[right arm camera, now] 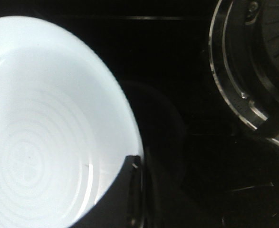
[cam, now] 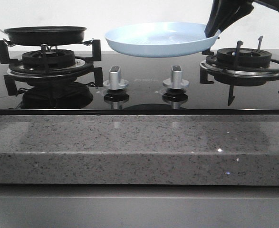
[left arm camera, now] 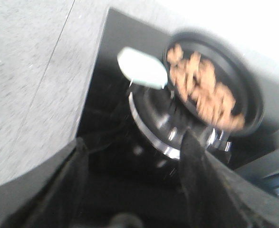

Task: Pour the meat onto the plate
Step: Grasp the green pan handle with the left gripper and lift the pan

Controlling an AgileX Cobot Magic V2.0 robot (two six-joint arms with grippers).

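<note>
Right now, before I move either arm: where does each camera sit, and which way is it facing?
Front: low at the counter edge, facing forward over the stove; right gripper holds the plate aloft by its rim.
Left wrist: on the left arm, looking at the frying pan of meat; left gripper fingers show at the bottom.
Right wrist: on the right arm, looking down onto the plate; a finger shows.
Shared: plate in front and right wrist; pan in front and left wrist.
</note>
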